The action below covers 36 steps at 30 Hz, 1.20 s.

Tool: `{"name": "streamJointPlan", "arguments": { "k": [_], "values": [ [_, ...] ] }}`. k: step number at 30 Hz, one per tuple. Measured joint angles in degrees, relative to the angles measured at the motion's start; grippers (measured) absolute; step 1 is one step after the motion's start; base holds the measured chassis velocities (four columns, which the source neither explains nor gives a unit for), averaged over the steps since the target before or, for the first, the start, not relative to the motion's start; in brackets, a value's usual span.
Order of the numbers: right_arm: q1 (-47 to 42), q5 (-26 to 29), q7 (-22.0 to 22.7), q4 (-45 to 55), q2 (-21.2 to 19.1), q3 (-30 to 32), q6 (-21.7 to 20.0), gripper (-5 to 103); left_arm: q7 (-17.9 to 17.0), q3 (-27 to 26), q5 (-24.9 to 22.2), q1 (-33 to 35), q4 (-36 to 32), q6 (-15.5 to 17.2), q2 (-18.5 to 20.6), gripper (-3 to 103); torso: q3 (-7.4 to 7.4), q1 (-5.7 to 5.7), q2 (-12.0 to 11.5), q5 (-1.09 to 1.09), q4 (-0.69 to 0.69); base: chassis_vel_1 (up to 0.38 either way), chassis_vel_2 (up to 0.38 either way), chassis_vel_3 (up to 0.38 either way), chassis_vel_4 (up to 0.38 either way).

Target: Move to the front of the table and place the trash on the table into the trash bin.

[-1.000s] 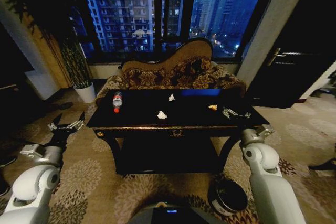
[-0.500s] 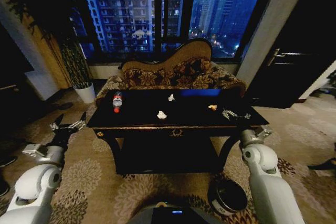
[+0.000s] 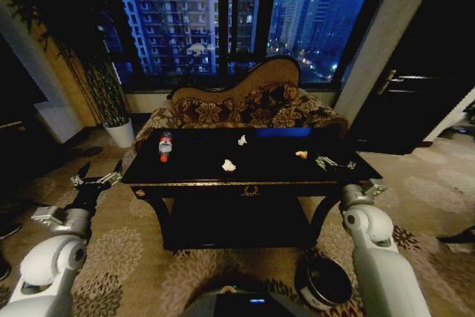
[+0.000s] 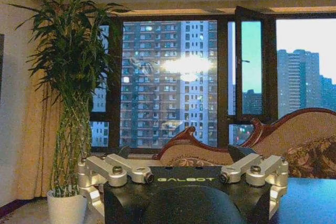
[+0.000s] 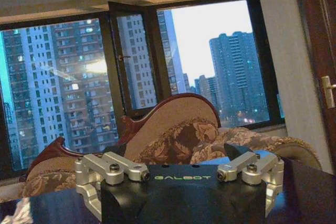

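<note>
The long black table stands straight ahead in the head view, its gold-trimmed front edge facing me. On it lie the trash items: a clear bottle with a red label at the left end, one white paper wad near the front middle and another farther back. The black trash bin sits on the carpet at the table's right front leg, beside my right arm. My left gripper hovers open left of the table, holding nothing. By the table's right front corner my right gripper is open too.
A small orange bit lies on the table's right part. A patterned brown sofa stands behind the table under the windows. A potted plant is at the far left, a dark door at the right.
The whole head view has shifted a little, with the table and bin lying slightly lower in the picture: the camera has moved. Both arms keep their pose, and the things on the table have not moved.
</note>
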Motion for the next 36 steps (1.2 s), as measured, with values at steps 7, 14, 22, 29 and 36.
{"name": "streamJointPlan", "arguments": {
  "k": [7,14,22,29,36],
  "values": [
    [-0.28,0.63,0.0,1.4,-0.2,-0.56,-0.43,100,-0.06,-0.04,-0.04,0.17,-0.26,-0.08,-0.41,100,0.02,0.06,-0.03,-0.01,0.0,-0.08,0.072,0.058,-0.083],
    [3.18,-0.21,-0.01,-0.41,-2.3,-4.07,-4.81,100,-0.22,-1.17,-0.48,0.49,-0.52,0.06,-0.34,100,-0.02,-0.05,0.03,0.0,0.01,0.0,0.0,0.0,0.0],
    [6.84,-2.04,-0.01,-6.44,-5.95,-6.1,-7.82,100,-0.21,-1.71,-0.73,0.81,-0.21,0.12,-0.08,100,0.01,0.03,-0.01,0.0,-0.01,0.0,0.0,0.0,0.0],
    [9.05,-3.58,-0.01,-9.86,-9.2,-5.54,-11.46,100,-0.17,-1.33,-0.58,0.82,-0.29,0.17,-0.63,100,0.0,0.0,0.0,0.0,0.0,0.0,0.0,0.0,0.0],
    [10.08,-4.26,-0.01,-10.78,-10.3,-6.26,-16.18,100,-0.06,-0.62,-0.37,0.59,-0.46,0.39,-1.06,100,0.0,0.0,0.0,0.0,-0.01,0.0,0.0,0.0,0.0]
  ]
}}
